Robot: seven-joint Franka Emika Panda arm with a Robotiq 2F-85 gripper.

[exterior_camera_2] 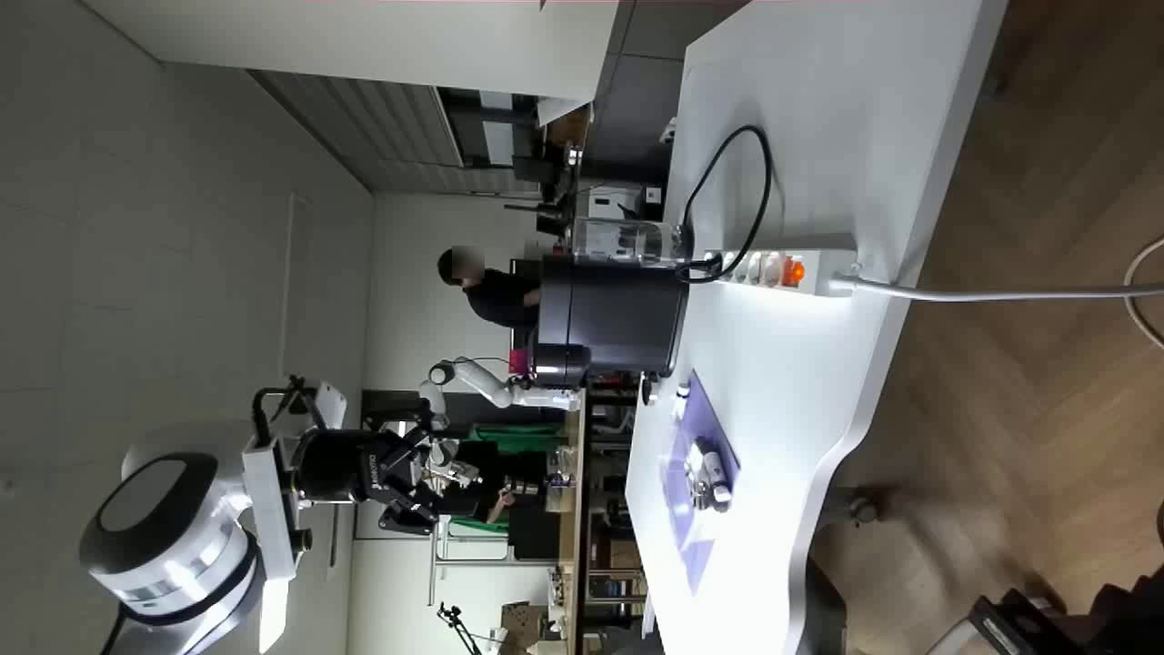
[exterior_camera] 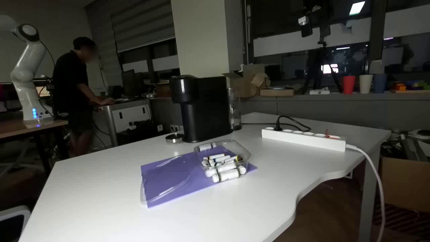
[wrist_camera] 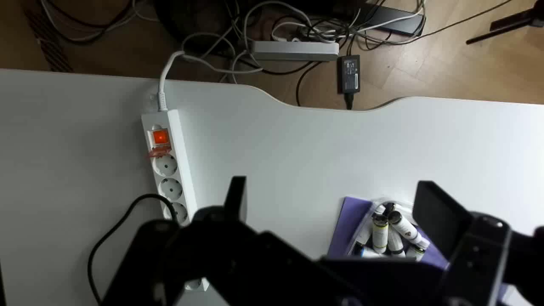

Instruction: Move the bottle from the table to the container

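A clear plastic tub [exterior_camera: 249, 155] stands on a purple sheet [exterior_camera: 198, 186] and holds several small white bottles [exterior_camera: 226, 175]. They also show in the wrist view [wrist_camera: 379, 233], partly hidden by my gripper. One white bottle [exterior_camera_2: 682, 391] lies apart from the cluster near the sheet's edge, by the tall black machine; it also shows behind the tub's rim in an exterior view [exterior_camera: 207, 147]. The tall black boxy thing [exterior_camera: 208, 111] looks like a coffee machine with a clear tank. My gripper [exterior_camera_2: 432, 473] is open and empty, high above the table; its fingers frame white table and, at the right, some of the sheet and bottles in the wrist view [wrist_camera: 335, 208].
A clear lid [exterior_camera: 164, 179] lies on the sheet beside the tub. A white power strip [exterior_camera: 304, 139] with a black cable [exterior_camera_2: 768, 182] lies on the table. A small round tin [exterior_camera: 174, 138] stands by the machine. The table's front edge [wrist_camera: 318, 109] curves inward.
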